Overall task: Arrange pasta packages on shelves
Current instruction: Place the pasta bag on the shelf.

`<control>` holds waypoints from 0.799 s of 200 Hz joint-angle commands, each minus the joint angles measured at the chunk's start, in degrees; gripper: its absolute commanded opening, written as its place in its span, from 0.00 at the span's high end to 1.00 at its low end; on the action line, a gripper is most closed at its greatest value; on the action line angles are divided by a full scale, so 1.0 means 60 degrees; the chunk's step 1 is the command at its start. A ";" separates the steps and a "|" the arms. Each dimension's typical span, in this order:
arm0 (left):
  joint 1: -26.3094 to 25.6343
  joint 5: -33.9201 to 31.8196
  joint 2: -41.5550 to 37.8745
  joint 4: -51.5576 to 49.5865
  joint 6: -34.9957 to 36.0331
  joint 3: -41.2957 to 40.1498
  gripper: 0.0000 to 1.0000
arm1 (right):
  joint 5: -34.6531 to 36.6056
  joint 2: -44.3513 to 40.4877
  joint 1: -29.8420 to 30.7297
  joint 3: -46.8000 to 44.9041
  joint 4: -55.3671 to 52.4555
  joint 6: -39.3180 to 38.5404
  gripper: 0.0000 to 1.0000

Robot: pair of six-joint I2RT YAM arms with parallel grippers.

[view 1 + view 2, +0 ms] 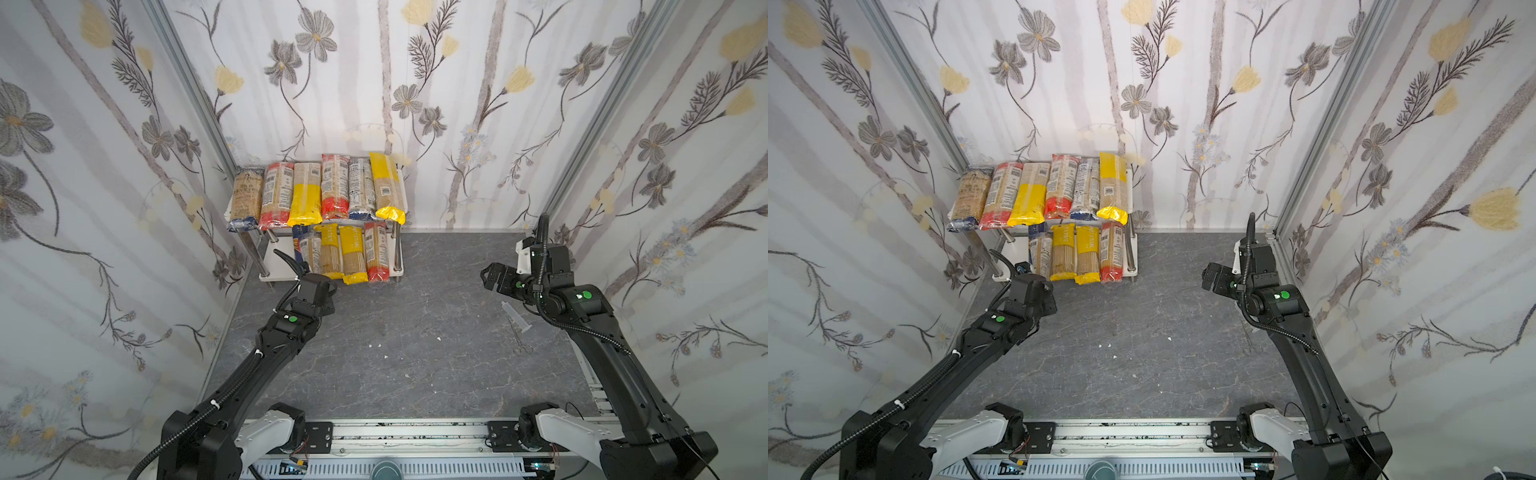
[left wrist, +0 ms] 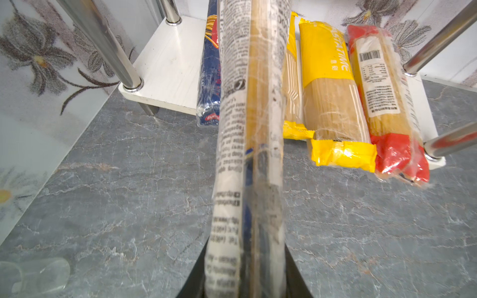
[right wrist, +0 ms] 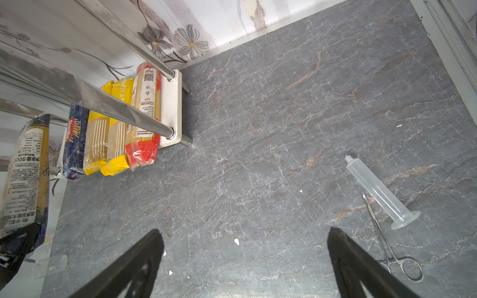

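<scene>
The shelves [image 1: 277, 257] stand at the back left against the wall. Several pasta packages [image 1: 307, 193] lie side by side on the top board. On the lower board [image 2: 167, 64] lie a dark blue packet [image 2: 208, 77], yellow ones [image 2: 333, 90] and a red-ended one [image 2: 382, 103]. My left gripper [image 2: 245, 258] is shut on the near end of another packet [image 2: 247, 129], clear with white printed labels. That packet points into the lower tier beside the blue one. My right gripper [image 3: 242, 237] hangs open and empty over the table at the right [image 1: 488, 276].
A clear plastic syringe barrel [image 3: 382, 193] and metal forceps [image 3: 392, 247] lie on the grey stone-pattern table near the right arm. Small white crumbs [image 1: 378, 345] dot the middle. A clear plastic piece [image 2: 33, 276] lies by the left wall. Flowered walls enclose three sides.
</scene>
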 commanded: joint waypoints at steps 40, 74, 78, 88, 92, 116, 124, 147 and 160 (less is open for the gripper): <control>0.1684 0.0944 0.1650 0.3144 0.1821 0.0898 1.00 | -0.0180 0.1088 -0.0151 0.0764 0.0560 -0.0103 0.00; 0.2335 0.1311 0.2647 0.3402 0.2364 0.1542 1.00 | -0.0422 0.1660 -0.0392 0.1099 0.0548 -0.0129 0.00; 0.2389 0.1332 0.2763 0.3402 0.2439 0.1619 1.00 | -0.0470 0.1716 -0.0424 0.1121 0.0547 -0.0147 0.00; 0.2504 0.1343 0.3059 0.3415 0.2606 0.1796 1.00 | -0.0551 0.1845 -0.0494 0.1151 0.0519 -0.0194 0.00; 0.2559 0.1337 0.3183 0.3416 0.2657 0.1860 1.00 | -0.0560 0.1889 -0.0514 0.1159 0.0530 -0.0211 0.00; 0.2900 0.1417 0.3755 0.3431 0.2902 0.2233 1.00 | -0.0656 0.2070 -0.0675 0.1144 0.0540 -0.0254 0.00; 0.2992 0.1466 0.3936 0.3424 0.2983 0.2350 1.00 | -0.0660 0.2092 -0.0722 0.1130 0.0548 -0.0257 0.00; 0.3283 0.1567 0.4327 0.3416 0.3140 0.2685 1.00 | -0.0668 0.2136 -0.0875 0.1075 0.0521 -0.0286 0.00; 0.3405 0.1634 0.4508 0.3402 0.3160 0.2795 1.00 | -0.0667 0.2129 -0.0939 0.1028 0.0507 -0.0272 0.00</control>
